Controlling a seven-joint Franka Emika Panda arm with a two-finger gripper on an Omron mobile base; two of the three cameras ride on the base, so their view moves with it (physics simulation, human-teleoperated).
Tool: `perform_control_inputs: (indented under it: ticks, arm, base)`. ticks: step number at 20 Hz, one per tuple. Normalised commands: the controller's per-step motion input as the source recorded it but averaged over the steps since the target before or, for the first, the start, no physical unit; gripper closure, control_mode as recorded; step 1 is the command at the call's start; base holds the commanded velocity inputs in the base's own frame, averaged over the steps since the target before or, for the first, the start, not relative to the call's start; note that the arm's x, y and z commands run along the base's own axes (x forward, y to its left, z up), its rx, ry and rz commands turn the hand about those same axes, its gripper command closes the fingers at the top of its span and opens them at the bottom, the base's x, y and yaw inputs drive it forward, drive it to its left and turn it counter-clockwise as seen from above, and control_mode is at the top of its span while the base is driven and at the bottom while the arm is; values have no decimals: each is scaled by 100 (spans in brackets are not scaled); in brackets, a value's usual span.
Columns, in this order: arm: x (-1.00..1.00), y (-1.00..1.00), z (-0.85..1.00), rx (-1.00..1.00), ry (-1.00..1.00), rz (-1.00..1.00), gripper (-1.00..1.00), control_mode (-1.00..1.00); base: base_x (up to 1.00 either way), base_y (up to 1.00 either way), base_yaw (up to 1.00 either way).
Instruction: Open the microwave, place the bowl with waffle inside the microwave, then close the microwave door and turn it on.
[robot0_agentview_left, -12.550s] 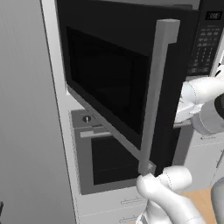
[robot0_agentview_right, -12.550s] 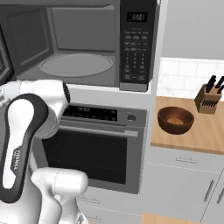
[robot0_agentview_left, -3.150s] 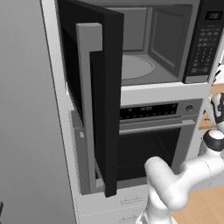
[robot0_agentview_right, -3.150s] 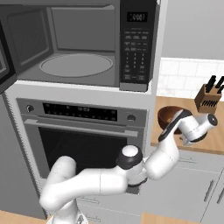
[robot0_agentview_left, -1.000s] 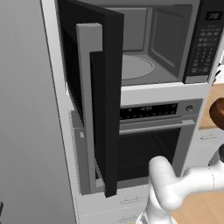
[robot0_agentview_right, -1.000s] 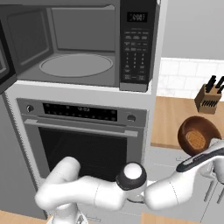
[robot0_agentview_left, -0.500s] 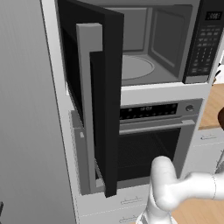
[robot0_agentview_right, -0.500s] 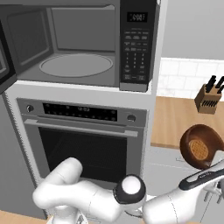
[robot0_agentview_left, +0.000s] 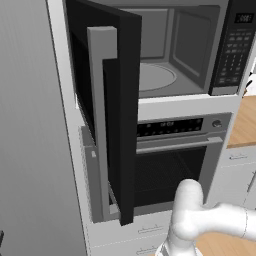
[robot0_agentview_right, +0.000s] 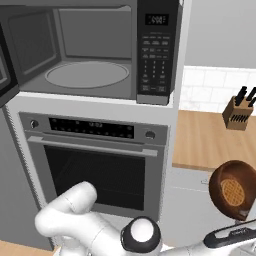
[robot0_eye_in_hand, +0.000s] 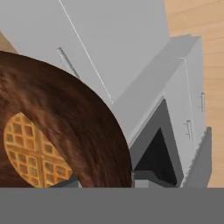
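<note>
I'm watching the bowl (robot0_agentview_right: 234, 196) with its waffle (robot0_agentview_right: 234, 192) hanging tilted off the counter (robot0_agentview_right: 205, 140); the jaws, barely visible, are probably gripping its rim. Microwave door (robot0_agentview_left: 102, 100) is standing open.

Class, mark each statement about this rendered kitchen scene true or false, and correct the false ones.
1. The black microwave door with the grey vertical bar handle stands open. True.
2. The small reddish-brown bowl sits on the round grey turntable. False: it is off the wooden counter, low in front of the cabinets.
3. A golden waffle lies in the bowl. True.
4. The steel oven door with the horizontal handle hangs open. False: it is shut.
5. A wooden knife block stands on the counter. True.
</note>
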Motion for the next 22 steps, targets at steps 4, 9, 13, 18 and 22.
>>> perform_control_inputs:
  ticks: [4,9,13,18,22]
  arm:
    - [-100,0,0,2,-3,-8,100,-100]
    - [-82,20,4,0,-10,-8,100,-100]
    - [-43,66,35,0,-21,-1,100,-100]
    - [-20,89,53,0,-8,0,100,-100]
    - [0,100,66,0,0,-1,100,-100]
  base:
    - [0,0,0]
    - [0,0,0]
    - [0,0,0]
    - [0,0,0]
    - [0,0,0]
